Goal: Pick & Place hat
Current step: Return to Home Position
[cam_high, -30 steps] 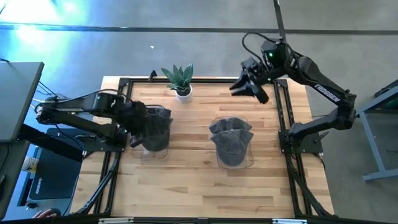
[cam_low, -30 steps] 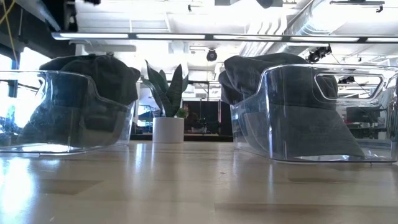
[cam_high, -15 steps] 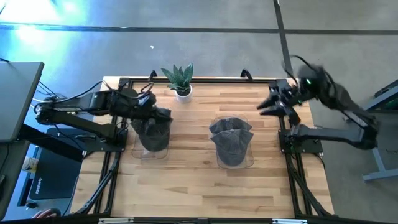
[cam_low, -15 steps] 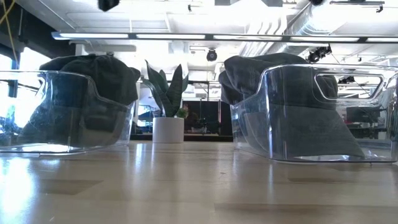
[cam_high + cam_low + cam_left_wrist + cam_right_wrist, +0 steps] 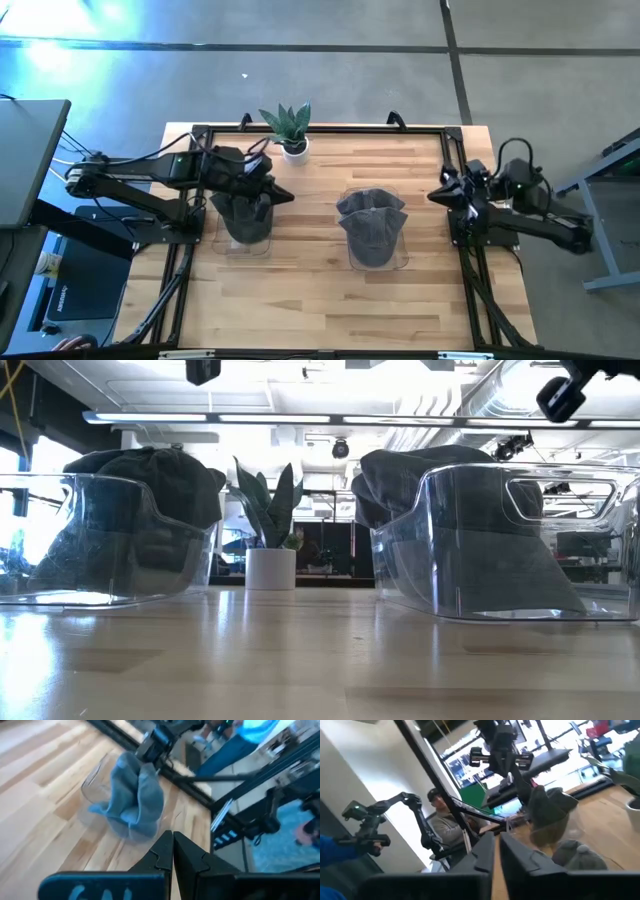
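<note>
Two dark grey hats each sit in a clear plastic bin on the wooden table. One hat (image 5: 250, 212) fills the left bin (image 5: 180, 560); the other hat (image 5: 372, 218) fills the centre bin (image 5: 600, 560), which also shows in the left wrist view with its hat (image 5: 135, 795). My left gripper (image 5: 285, 196) (image 5: 173, 840) hovers shut just right of the left bin, above table height and holding nothing. My right gripper (image 5: 436, 194) (image 5: 496, 840) is shut and pulled back to the table's right edge, pointing toward the centre bin.
A small potted plant (image 5: 288, 130) (image 5: 270, 550) stands at the far edge between the two bins. A black metal frame (image 5: 455, 170) runs round the tabletop. Bare wood lies in front of both bins. A person (image 5: 442, 822) sits beyond the table's left side.
My left gripper has moved from the left side of the left bin across it toward the table's right, and the hat has stayed in the bin. My right arm has swung from the far right corner down and back to the table's right edge.
</note>
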### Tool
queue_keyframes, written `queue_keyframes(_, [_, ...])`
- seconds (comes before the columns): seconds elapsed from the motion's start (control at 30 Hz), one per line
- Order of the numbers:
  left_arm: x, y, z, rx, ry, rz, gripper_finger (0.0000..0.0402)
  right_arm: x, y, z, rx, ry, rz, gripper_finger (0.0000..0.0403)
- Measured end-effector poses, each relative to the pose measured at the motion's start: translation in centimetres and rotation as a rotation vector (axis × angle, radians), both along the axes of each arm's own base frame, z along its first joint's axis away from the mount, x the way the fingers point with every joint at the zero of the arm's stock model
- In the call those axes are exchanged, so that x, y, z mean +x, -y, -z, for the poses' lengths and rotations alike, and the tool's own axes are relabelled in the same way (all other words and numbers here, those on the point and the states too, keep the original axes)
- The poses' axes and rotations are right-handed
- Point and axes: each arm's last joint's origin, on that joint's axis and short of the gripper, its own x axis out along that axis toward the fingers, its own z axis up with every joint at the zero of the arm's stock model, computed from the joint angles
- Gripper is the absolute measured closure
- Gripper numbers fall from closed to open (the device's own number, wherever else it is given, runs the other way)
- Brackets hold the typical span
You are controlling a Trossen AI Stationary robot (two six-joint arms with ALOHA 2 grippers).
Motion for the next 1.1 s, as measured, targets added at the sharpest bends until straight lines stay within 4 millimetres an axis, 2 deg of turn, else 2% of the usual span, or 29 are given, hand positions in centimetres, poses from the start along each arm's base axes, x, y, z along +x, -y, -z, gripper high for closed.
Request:
queue_keyframes(0.07, [0.0, -0.1, -0.2, -0.009, 0.012, -0.023, 0.0394, 0.2, -0.1, 1.0, -0.006, 0.028, -0.013, 0.0395])
queue_keyframes(0.27, [0.3, -0.2, -0.3, -0.02, 0.033, -0.08, 0.0394, 1.3, -0.2, 4.5, -0.011, -0.006, 0.019, 0.0399])
queue_keyframes(0.73, [0.7, -0.3, -0.1, -0.033, 0.036, -0.121, 0.0394, 3.4, -1.0, 10.8, -0.064, 0.051, 0.02, 0.0401])
queue_keyframes(0.9, [0.8, -0.3, -0.2, -0.032, 0.049, -0.122, 0.0394, 3.5, -1.0, 11.9, -0.111, -0.04, 0.021, 0.0401])
queue_keyframes(1.1, [0.8, -0.3, -0.2, -0.007, 0.05, -0.112, 0.0394, 3.6, -0.6, 12.4, -0.194, -0.092, 0.129, 0.0402])
